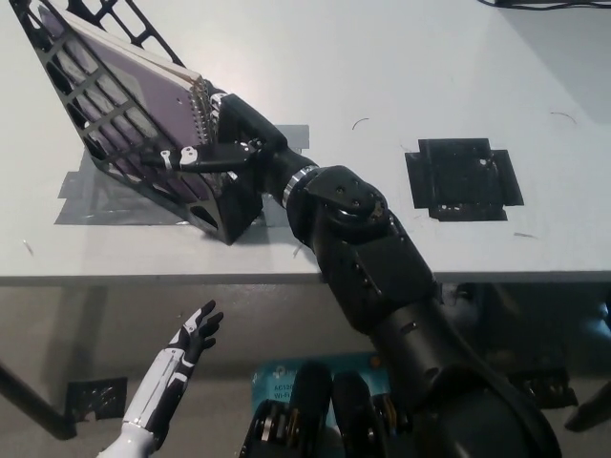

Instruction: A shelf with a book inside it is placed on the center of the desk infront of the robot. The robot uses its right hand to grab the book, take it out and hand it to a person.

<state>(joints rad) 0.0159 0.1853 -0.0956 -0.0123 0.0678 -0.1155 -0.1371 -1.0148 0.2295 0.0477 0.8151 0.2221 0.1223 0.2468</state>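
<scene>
A black open-frame shelf [91,143] stands tilted at the desk's left, taped down. Inside it leans a purple spiral-bound book [134,91], its wire spine toward the shelf's open right end. My black right hand [224,134] reaches into that open end at the book's spine, with one finger laid along the shelf's front face and the others hidden behind the book. Whether it grips the book is not visible. My white left hand [196,334] rests open below the desk's front edge at the lower left.
Grey tape [95,196] holds the shelf to the white desk [382,67]. A square of black tape [463,178] lies on the desk to the right. A dark cable [544,4] runs along the far right edge.
</scene>
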